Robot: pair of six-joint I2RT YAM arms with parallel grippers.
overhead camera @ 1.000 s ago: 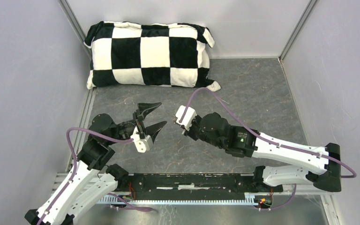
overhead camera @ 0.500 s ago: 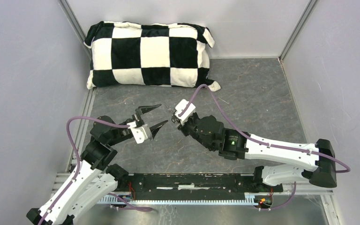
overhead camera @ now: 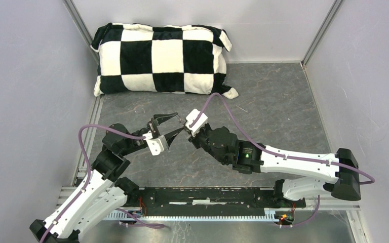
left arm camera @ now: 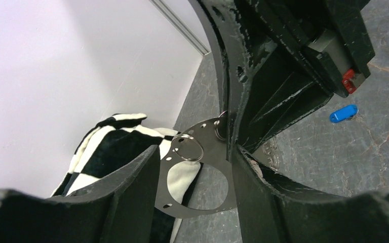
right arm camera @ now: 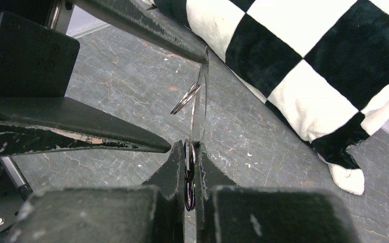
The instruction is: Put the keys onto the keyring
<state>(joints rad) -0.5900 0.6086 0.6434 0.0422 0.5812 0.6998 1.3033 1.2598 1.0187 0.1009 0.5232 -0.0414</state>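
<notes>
The right gripper is pinched down narrow on the near edge of the keyring, a flat silvery metal ring pierced with small holes. From the right wrist camera the keyring shows edge-on, standing up towards 12 o'clock from between the fingers. A dark little split ring hangs in the slot between those fingers.

The left gripper stands wide, its two fingers spread either side of the keyring. From its own camera the keyring's face sits dead centre in the gap, and the right arm's fingers come down onto it from 12 o'clock. Two small split rings are hooked through holes near its upper rim. In the right wrist view the tip of the upper left finger meets the keyring's far edge.

The blue-headed key lies flat on the grey marbled table, out at 2 o'clock from the left claw and well apart from the keyring. The black-and-white checked pillow lies at 12 o'clock, against the back wall.
</notes>
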